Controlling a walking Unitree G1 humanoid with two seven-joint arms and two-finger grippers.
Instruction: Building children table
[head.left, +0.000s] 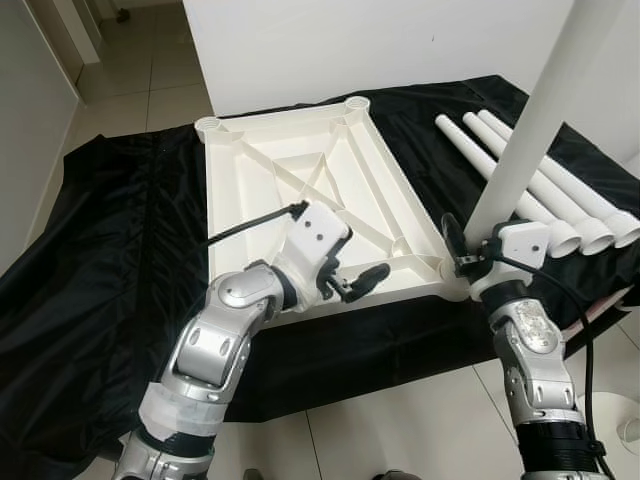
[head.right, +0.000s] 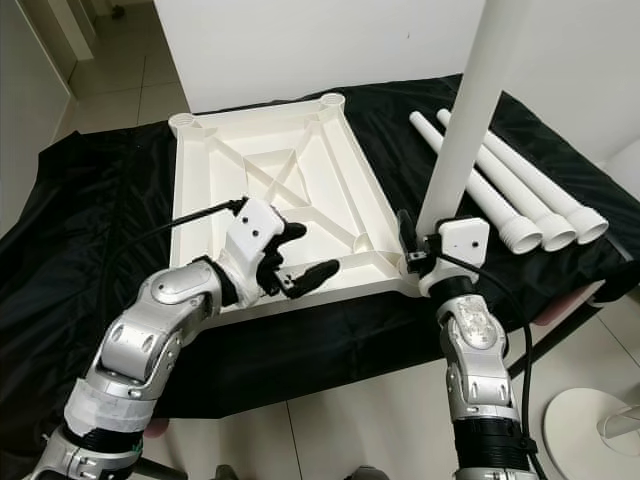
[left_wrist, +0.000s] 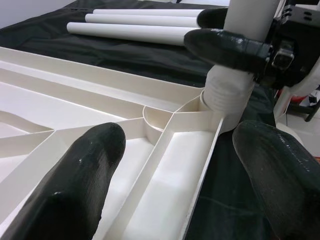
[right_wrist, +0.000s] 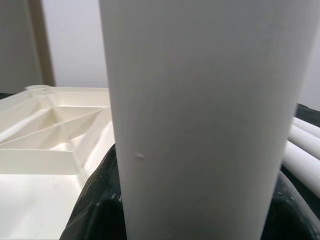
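Left hand (head.left: 352, 283) hovers with fingers spread; right hand (head.left: 462, 250) is clamped, roughly level.

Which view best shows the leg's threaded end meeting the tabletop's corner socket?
Left wrist view: the upright leg's threaded end enters the tabletop corner below the right claw. Eye views partly hide that joint; right wrist view shows bare shaft.

A black cloth (head.left: 120, 250) covers the low surface over the tiled floor (head.left: 400, 430). On it lie the upturned white tabletop (head.left: 310, 190) in the middle and three loose white legs (head.left: 560, 200) at far right.
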